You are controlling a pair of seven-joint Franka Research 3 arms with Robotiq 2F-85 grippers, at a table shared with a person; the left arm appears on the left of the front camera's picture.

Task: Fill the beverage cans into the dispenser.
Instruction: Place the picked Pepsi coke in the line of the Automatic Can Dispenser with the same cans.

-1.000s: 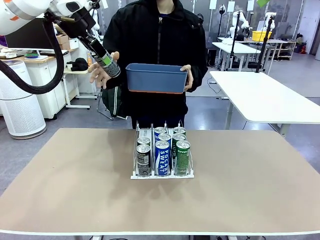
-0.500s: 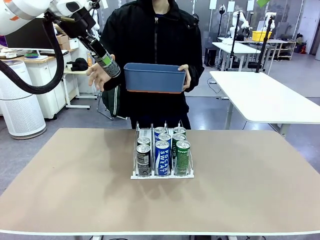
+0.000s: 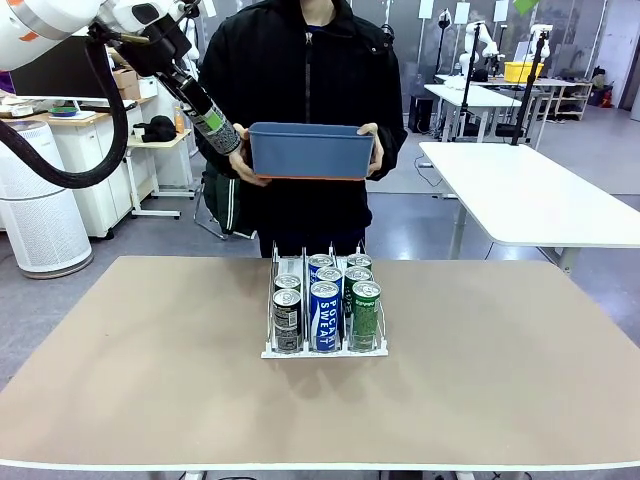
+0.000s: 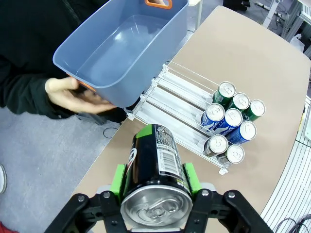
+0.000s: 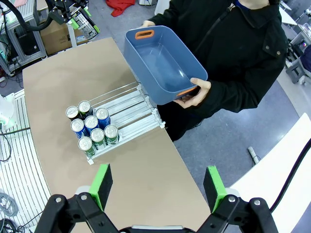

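A tan table (image 3: 150, 390) stands in a workshop room, with white tables and shelving behind it. Near its middle sits the dispenser (image 3: 322, 348), a clear rack with thin upright dividers. Eight beverage cans (image 3: 324, 315) stand in its near end: two dark ones in the left lane, three blue ones in the middle lane and three green ones in the right lane. In the left wrist view the far stretches of the lanes (image 4: 181, 99) are bare.

At the far side a person in a black jacket (image 3: 300, 90) holds a blue bin (image 3: 312, 150) with both hands at chest height, above the table's far edge. The right wrist view shows the bin's inside (image 5: 163, 68) empty, with orange handles at its ends.

The left gripper (image 3: 205, 112) is raised high at the far left, just beside the bin's left end. Its green pads (image 4: 117, 178) are clamped on a dark green-banded can (image 4: 156, 160), held tilted with its silver top toward the wrist.

The right gripper (image 5: 158, 187) hangs high above the table's right side, its fingers spread wide with nothing between them.
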